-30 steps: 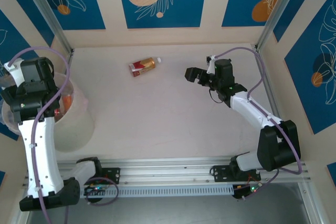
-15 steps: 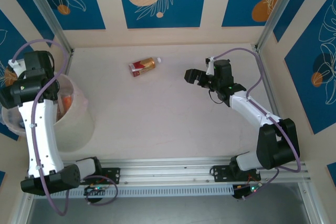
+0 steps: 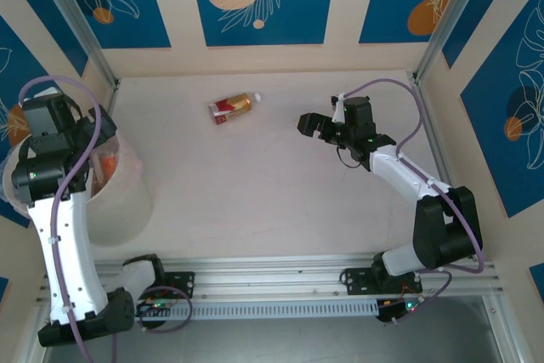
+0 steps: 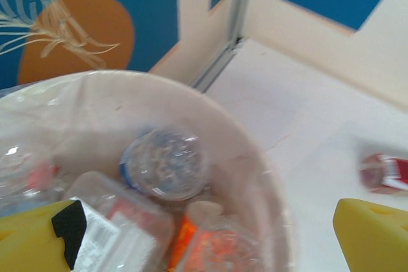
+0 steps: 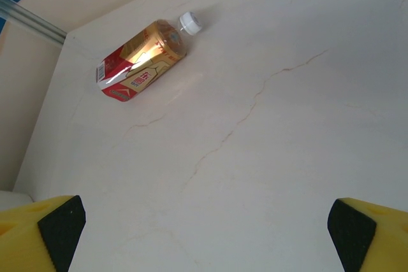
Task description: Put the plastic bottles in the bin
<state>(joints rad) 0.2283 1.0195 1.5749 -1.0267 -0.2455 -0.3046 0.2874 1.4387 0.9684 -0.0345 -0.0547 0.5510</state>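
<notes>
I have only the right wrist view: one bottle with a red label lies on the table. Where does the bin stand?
Observer: In the top view the bin stands at the left side of the table.
Operator: Are bottles already inside it?
Observer: Yes, the left wrist view shows several bottles in it.
Operator: Does the left gripper hold one?
Observer: No, the left gripper is open and empty over the bin.
</notes>
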